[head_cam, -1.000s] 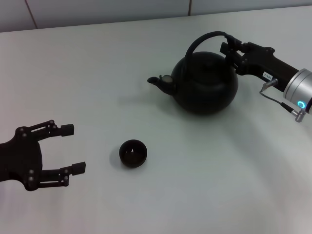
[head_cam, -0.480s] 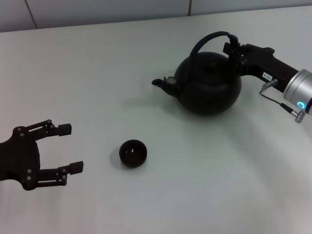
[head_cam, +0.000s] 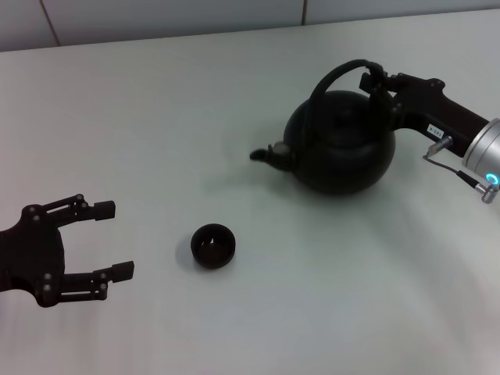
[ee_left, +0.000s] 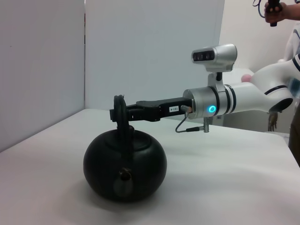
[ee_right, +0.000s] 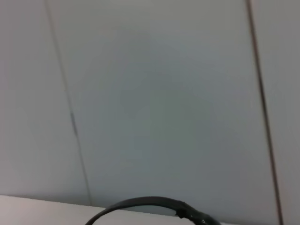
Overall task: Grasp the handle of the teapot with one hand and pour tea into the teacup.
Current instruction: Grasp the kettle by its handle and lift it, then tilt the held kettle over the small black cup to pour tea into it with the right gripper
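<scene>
The black teapot (head_cam: pixel 344 144) is at the back right of the white table, its spout (head_cam: pixel 269 155) pointing left toward the teacup. My right gripper (head_cam: pixel 377 82) is shut on the thick right end of the arched handle (head_cam: pixel 336 73). The left wrist view shows the teapot (ee_left: pixel 124 165) head-on, with the right gripper (ee_left: pixel 117 112) clamped on the handle (ee_left: pixel 120 101) top. I cannot tell whether the pot touches the table. The small black teacup (head_cam: pixel 212 245) stands in front, left of the teapot. My left gripper (head_cam: pixel 115 239) is open and empty, left of the teacup. The right wrist view shows only the handle's arc (ee_right: pixel 145 204).
The white table (head_cam: pixel 156 117) runs back to a wall. A person's hand with a controller (ee_left: pixel 275 10) and part of their body show at the far right of the left wrist view, beyond the robot's arm (ee_left: pixel 253 98).
The right gripper has carried the teapot to the right and toward me, and the spout has swung nearer. The left gripper has stayed still. The teacup has not moved.
</scene>
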Tool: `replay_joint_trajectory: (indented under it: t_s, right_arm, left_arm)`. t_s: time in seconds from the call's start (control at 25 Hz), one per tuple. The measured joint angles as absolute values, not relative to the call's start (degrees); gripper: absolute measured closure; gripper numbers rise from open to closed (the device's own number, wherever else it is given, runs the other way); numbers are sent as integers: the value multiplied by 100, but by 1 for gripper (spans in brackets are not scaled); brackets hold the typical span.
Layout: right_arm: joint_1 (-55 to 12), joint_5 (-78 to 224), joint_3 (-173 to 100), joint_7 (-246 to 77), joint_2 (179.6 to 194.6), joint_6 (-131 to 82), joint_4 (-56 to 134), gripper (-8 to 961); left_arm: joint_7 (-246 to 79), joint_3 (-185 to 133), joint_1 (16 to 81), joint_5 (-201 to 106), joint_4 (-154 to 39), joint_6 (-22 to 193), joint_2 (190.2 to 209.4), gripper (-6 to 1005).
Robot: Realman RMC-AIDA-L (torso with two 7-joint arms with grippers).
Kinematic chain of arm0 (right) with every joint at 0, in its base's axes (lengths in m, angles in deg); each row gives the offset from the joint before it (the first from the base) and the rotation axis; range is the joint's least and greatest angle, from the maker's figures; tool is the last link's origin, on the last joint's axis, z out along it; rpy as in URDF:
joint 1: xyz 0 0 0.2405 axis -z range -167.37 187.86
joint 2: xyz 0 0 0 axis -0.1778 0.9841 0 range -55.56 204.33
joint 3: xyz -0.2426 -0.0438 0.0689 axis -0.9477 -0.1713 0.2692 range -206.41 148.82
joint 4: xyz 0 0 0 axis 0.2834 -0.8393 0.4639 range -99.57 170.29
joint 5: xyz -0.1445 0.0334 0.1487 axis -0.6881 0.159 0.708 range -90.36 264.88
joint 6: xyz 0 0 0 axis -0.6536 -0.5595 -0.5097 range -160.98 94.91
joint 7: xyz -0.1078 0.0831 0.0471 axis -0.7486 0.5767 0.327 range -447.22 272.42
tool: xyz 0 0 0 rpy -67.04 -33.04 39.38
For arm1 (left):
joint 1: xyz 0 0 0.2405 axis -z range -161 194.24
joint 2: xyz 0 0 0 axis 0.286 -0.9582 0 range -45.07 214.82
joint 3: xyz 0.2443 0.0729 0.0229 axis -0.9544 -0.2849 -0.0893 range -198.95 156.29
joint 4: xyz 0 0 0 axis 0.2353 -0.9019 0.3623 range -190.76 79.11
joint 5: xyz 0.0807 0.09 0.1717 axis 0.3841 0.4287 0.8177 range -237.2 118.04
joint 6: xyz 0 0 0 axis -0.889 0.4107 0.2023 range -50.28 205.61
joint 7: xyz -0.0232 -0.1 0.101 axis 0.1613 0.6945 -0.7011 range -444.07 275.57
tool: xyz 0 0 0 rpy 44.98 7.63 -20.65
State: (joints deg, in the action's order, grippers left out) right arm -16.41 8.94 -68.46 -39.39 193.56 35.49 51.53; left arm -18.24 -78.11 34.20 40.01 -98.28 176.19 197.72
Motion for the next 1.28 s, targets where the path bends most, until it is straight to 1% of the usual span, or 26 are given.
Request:
replay_joint_trajectory:
  t_s: [0.28, 0.72, 0.92, 1.28]
  right_arm:
    - [-1560, 891, -6853, -4094, 19357, 3872, 5199, 821]
    - [-1484, 742, -7394, -3933, 19375, 4168, 5773, 822]
    - [-1540, 738, -7601, -3920, 19382, 4155, 5923, 822]
    - [-1429, 732, -8184, -3883, 19378, 4100, 6664, 820]
  left_arm:
    - [-1816, -7811, 3393, 4001, -9847, 17652, 19758, 133]
    - [-1815, -7823, 3278, 4030, -9928, 17675, 19729, 133]
    - [-1815, -7813, 3263, 4171, -9971, 17671, 19762, 133]
    - [-1815, -7810, 3261, 4215, -9982, 17640, 19771, 133]
